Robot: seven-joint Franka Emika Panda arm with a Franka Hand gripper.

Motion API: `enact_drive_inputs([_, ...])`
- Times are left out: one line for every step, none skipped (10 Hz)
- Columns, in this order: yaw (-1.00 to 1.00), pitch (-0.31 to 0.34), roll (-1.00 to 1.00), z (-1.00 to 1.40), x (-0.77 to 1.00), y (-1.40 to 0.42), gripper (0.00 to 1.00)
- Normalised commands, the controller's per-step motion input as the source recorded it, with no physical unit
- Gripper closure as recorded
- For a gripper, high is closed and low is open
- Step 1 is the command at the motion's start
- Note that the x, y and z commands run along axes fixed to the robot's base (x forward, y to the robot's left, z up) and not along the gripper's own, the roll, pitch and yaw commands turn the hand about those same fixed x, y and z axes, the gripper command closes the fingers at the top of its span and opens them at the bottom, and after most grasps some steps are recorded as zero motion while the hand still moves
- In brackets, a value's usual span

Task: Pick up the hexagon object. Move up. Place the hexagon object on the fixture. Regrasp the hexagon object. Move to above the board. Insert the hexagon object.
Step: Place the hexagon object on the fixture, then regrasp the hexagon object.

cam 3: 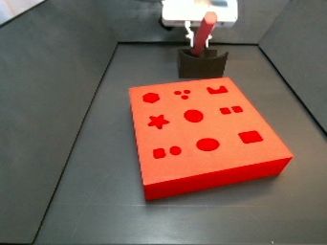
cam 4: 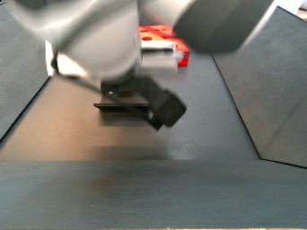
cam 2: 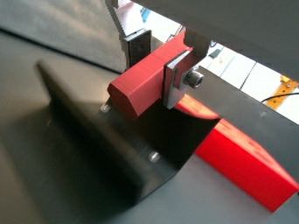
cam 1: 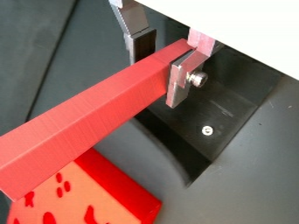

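Note:
My gripper (cam 1: pixel 160 59) is shut on the hexagon object (cam 1: pixel 82 118), a long slim red bar, near one of its ends. The silver fingers (cam 1: pixel 181 80) press its two sides; this also shows in a wrist view (cam 2: pixel 162 66). In a side view the gripper (cam 3: pixel 201 21) is at the far end of the floor, and the bar (cam 3: pixel 202 36) slants down from it into the top of the dark fixture (cam 3: pixel 202 65). The fixture lies right under the bar in both wrist views (cam 1: pixel 228 114) (cam 2: pixel 117 153). The red board (cam 3: pixel 205 134) with darker shaped holes lies in front of the fixture.
The board's corner shows in both wrist views (cam 1: pixel 87 197) (cam 2: pixel 247 162). Dark sloping walls (cam 3: pixel 76 115) enclose the floor on both sides. In a side view the blurred arm (cam 4: pixel 108 40) fills the top, with the fixture's base (cam 4: pixel 120 106) below it.

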Motion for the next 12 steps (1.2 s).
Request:
enact_drive_inputs([-0.12, 0.040, -0.22, -1.00, 0.19, 0.11, 1.00])
enact_drive_inputs([-0.11, 0.024, -0.19, -0.86, 0.17, 0.10, 1.00])
enact_drive_inputs([-0.11, 0.010, -0.18, -0.69, 0.14, 0.09, 1.00])
enact_drive_inputs([-0.10, 0.003, -0.14, -0.59, 0.11, 0.10, 1.00])
enact_drive_inputs([-0.09, -0.004, -0.13, -0.59, 0.09, 0.08, 1.00])
enact_drive_inputs([0.00, 0.000, 0.00, 0.00, 0.00, 0.00, 0.00])
enact_drive_inputs([-0.02, 0.068, -0.03, 1.00, 0.00, 0.00, 0.00])
enact_drive_inputs([-0.02, 0.067, -0.03, 1.00, 0.00, 0.00, 0.00])
enact_drive_inputs([-0.02, 0.069, 0.01, 1.00, -0.02, 0.00, 0.00])
enact_drive_inputs([-0.03, 0.066, 0.03, 1.00, -0.02, 0.00, 0.00])
enact_drive_inputs([-0.03, 0.069, 0.05, 1.00, -0.03, 0.00, 0.00])
enact_drive_inputs([-0.03, 0.064, 0.05, 0.94, -0.03, 0.00, 0.00])
